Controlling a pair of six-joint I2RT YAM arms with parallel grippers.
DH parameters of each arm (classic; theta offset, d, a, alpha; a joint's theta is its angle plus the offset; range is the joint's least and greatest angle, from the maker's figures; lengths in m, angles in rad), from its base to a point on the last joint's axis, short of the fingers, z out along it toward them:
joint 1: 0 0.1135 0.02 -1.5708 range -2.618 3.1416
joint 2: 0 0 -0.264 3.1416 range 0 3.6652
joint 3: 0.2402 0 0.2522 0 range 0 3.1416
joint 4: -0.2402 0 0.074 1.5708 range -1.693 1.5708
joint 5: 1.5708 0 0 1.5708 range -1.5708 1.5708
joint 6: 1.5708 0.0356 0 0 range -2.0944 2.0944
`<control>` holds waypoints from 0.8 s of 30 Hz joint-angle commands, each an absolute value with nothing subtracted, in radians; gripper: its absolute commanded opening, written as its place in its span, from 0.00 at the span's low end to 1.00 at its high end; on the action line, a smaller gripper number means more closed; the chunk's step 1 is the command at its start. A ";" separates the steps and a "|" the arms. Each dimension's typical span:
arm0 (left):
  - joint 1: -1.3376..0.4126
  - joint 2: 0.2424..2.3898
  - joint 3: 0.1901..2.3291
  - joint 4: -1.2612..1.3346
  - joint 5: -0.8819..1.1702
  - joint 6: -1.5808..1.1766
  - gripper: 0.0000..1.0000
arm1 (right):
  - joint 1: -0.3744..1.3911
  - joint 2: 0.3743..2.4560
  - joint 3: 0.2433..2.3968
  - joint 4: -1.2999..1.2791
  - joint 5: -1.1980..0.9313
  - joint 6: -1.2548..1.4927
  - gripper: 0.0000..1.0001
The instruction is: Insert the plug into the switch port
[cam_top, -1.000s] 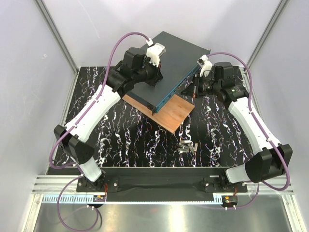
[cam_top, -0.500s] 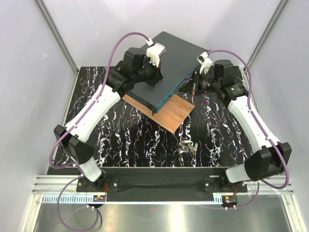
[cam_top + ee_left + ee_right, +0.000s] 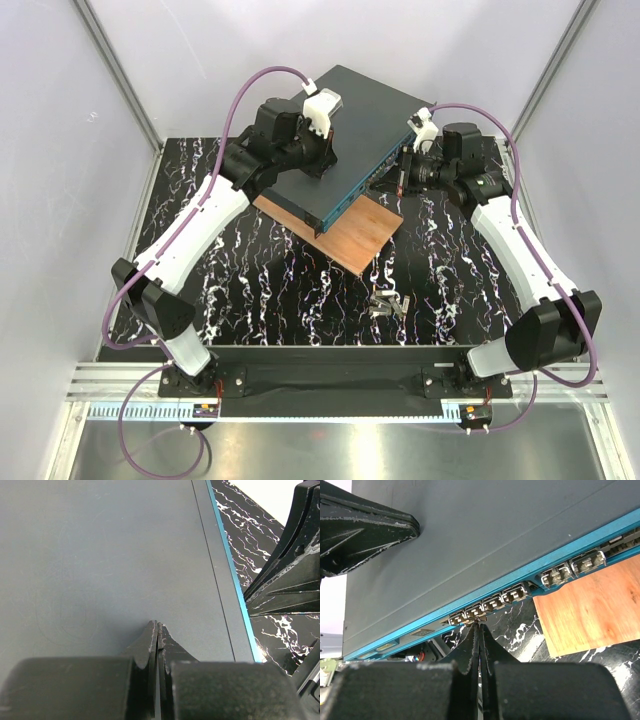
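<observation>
The switch [image 3: 362, 130] is a flat box with a dark grey top. It rests tilted on a thin wooden board [image 3: 355, 235]. Its teal front face [image 3: 485, 592] carries a row of small ports. My left gripper [image 3: 158, 625] is shut and empty, with its tips pressed on the switch top [image 3: 110, 555]. My right gripper [image 3: 478, 625] is shut, and its tips touch the lower edge of one port [image 3: 470, 614]. A small pale bit sits at those tips. I cannot tell whether it is the plug. In the top view the right gripper [image 3: 402, 180] is at the switch's front face.
A small cluster of clear and metal pieces [image 3: 386, 303] lies on the black marbled table [image 3: 260, 290], near the front. White walls stand close on both sides. The left arm's finger [image 3: 365, 527] shows on the switch top in the right wrist view.
My right gripper has barely moved at the switch's front face, and it is still at the port row. The left arm and the switch have not moved.
</observation>
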State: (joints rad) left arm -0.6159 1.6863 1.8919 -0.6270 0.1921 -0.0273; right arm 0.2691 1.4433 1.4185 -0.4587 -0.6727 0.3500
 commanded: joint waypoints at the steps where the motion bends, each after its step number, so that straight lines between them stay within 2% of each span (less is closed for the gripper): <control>1: -0.615 1.700 1.905 -0.586 0.222 -0.034 0.00 | 0.279 1.476 1.489 -0.334 -0.663 0.400 0.00; 12: -0.624 1.684 1.827 -0.575 0.253 -0.048 0.00 | 0.279 1.503 1.480 -0.311 -0.641 0.448 0.00; 19: -0.549 1.726 2.003 -0.612 0.219 -0.034 0.00 | 0.279 1.491 1.465 -0.328 -0.643 0.416 0.00; 24: -0.440 1.758 2.111 -0.620 0.100 0.038 0.00 | 0.279 1.486 1.462 -0.337 -0.649 0.399 0.00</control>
